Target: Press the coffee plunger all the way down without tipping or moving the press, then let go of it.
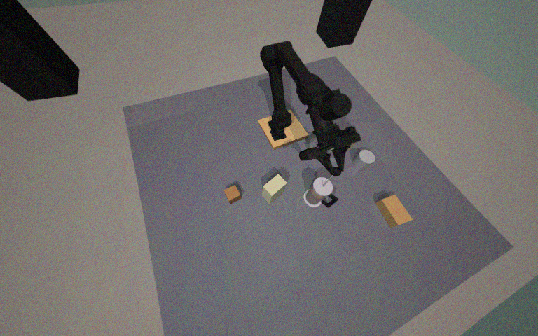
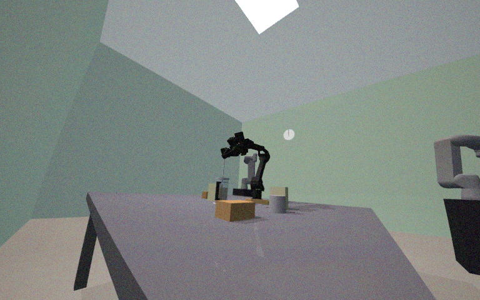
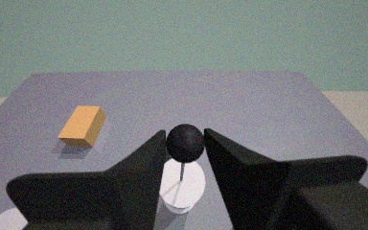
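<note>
The coffee press stands upright on the table, with a white lid (image 1: 323, 185) (image 3: 193, 184), a clear body (image 2: 223, 191) and a black handle (image 1: 329, 201) (image 2: 217, 190). Its thin plunger rod (image 2: 224, 169) (image 3: 182, 172) rises far above the lid, so the plunger is up. The black ball knob (image 1: 335, 171) (image 2: 224, 152) (image 3: 185, 144) tops the rod. My gripper (image 1: 335, 168) (image 2: 224, 150) (image 3: 184, 134) is shut on the knob, one fingertip at each side of it. The arm reaches over from behind. The wrist view does not show the handle.
A white cylinder (image 1: 367, 156) (image 2: 277, 204) stands beside the press, with a pale block (image 2: 284, 190) behind it. An orange block (image 1: 396, 209) (image 2: 235, 210) (image 3: 82, 124) lies on the opposite side from another pale block (image 1: 274, 187) (image 2: 211, 191) and a small brown cube (image 1: 232, 193) (image 2: 204, 194).
</note>
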Robot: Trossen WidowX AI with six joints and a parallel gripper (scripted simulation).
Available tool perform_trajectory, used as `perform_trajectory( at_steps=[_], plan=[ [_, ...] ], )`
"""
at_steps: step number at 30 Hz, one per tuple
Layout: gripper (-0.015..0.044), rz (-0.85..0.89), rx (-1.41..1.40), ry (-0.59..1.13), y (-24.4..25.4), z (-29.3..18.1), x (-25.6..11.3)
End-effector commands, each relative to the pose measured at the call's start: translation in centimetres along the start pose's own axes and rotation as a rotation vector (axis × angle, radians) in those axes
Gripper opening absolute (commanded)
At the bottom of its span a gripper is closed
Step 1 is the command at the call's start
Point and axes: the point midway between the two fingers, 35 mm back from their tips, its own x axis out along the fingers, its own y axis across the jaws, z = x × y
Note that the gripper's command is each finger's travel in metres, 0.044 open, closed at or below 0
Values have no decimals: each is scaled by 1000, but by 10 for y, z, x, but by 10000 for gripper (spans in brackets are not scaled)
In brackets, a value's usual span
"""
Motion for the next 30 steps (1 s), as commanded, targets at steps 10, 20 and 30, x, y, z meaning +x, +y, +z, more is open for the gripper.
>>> perform_trajectory(
  at_steps=[10, 20, 30],
  plan=[
    [121, 1, 2, 2, 0, -6, 5],
    [121, 1, 2, 2, 0, -19, 16],
    [121, 1, 2, 2, 0, -32, 26]
  ],
)
